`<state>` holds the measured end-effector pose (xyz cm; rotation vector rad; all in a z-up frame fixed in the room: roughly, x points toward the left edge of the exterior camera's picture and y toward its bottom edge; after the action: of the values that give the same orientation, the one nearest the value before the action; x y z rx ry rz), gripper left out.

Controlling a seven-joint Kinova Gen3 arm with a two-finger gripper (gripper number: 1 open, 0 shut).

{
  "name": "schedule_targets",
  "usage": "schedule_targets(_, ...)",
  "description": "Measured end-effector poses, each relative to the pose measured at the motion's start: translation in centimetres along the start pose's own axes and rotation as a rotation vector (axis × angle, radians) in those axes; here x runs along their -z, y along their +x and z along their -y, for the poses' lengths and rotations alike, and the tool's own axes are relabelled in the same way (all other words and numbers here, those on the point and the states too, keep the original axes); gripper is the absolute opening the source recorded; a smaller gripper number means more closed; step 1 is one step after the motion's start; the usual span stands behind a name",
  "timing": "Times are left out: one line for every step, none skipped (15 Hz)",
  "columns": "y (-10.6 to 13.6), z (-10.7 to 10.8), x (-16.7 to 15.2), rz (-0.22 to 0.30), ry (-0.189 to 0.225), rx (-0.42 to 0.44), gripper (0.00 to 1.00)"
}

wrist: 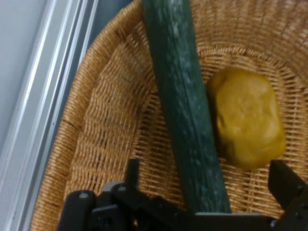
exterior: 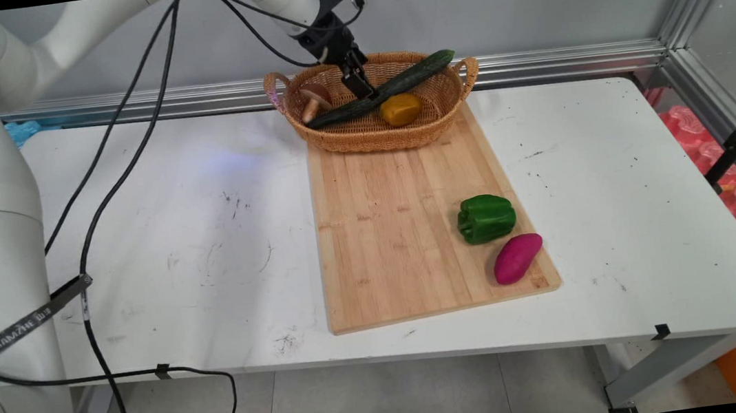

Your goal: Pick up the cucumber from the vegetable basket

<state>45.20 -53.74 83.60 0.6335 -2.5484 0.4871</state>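
The gripper (exterior: pixel 361 89) hangs inside the basket (exterior: pixel 367 139), fingers spread either side of the cucumber (exterior: pixel 395 83) and not clamping it. The cucumber lies slantwise across the basket, its far end propped on the rim by the right handle. Beside it in the basket sit 2 more items: a mushroom (exterior: pixel 314 100) and a yellow vegetable (exterior: pixel 400 109). Outside the basket, on the board (exterior: pixel 385 232) in front of it, 2 items remain: a green pepper (exterior: pixel 486 218) and a purple potato (exterior: pixel 517 258), nearly touching
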Motion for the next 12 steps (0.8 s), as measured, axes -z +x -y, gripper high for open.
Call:
schedule_targets(-0.2,0.1,-0.4,0.002,-0.002,-0.003,1.0)
schedule_targets(-0.4,0.2,-0.8,0.004,-0.004,-0.005,1.0)
schedule_targets(-0.6,0.3,-1.1,0.006,-0.006,-0.007,1.0)
schedule_targets(-0.7,0.4,-1.3,0.007,-0.007,-0.009,1.0)
schedule_targets(-0.9,0.5,-1.6,0.01,-0.009,-0.012,1.0)
schedule_targets(-1.0,0.5,-1.9,0.012,-0.01,-0.014,1.0)
schedule_targets(-1.2,0.6,-2.1,0.015,-0.012,-0.017,1.0)
schedule_targets(-1.3,0.7,-2.3,0.017,-0.014,-0.02,1.0)
schedule_targets(-1.5,0.7,-2.5,0.021,-0.016,-0.025,1.0)
schedule_targets(-1.7,0.8,-2.7,0.024,-0.019,-0.029,1.0)
schedule_targets(-1.8,0.8,-2.9,0.028,-0.022,-0.033,1.0)
schedule_targets(-1.9,0.8,-3.0,0.03,-0.025,-0.036,1.0)
